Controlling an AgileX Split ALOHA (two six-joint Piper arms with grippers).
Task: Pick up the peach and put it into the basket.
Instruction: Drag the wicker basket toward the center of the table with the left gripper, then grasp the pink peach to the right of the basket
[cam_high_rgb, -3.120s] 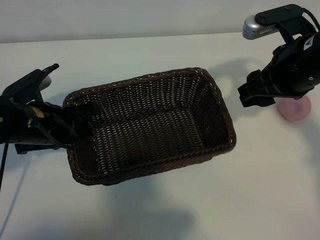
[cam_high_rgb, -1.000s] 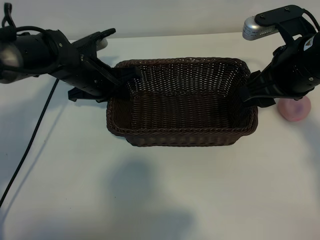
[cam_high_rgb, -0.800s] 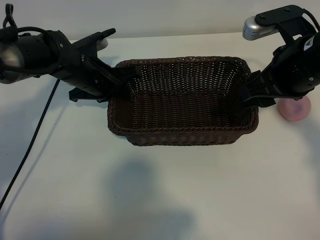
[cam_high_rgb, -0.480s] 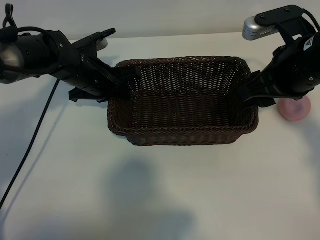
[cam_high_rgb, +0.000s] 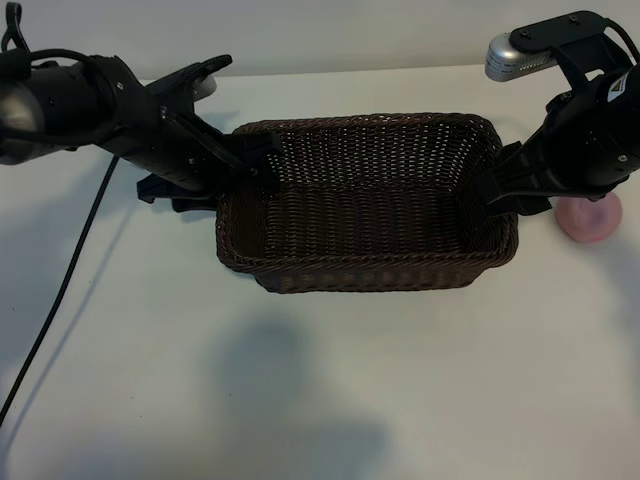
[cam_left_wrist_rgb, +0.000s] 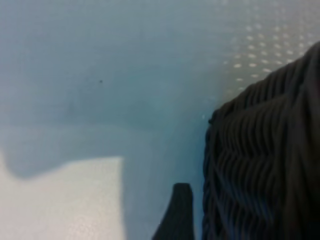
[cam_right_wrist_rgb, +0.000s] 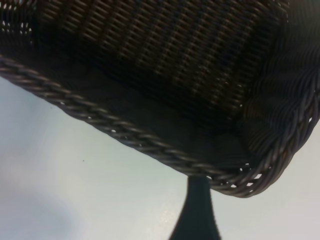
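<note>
The peach (cam_high_rgb: 588, 218) lies on the white table (cam_high_rgb: 320, 400), outside the basket (cam_high_rgb: 365, 205), just beyond the short end on the right arm's side. It is partly hidden behind the right arm, and no gripper has hold of it. The basket stands squarely between the two arms, and its visible interior is empty. Judged from this layout, the pick-up has not begun: the peach has yet to be grasped, lifted over the braided rim and released inside.

The left gripper (cam_high_rgb: 250, 160) sits at the basket's opposite short end, at the far corner. In the exterior view one finger lies inside the rim and the rest of the gripper is outside it. The left wrist view shows one dark fingertip beside the outer wicker wall with a narrow strip of table between them, so the jaws appear parted and not clamped on the wall. Whether any finger touches the wicker cannot be told.

The right gripper (cam_high_rgb: 510, 192) hangs at the basket's near-side short end, pointing steeply down. Its jaws stand well apart and hold nothing. The right wrist view shows one fingertip just outside the rim corner; contact cannot be confirmed.
</note>
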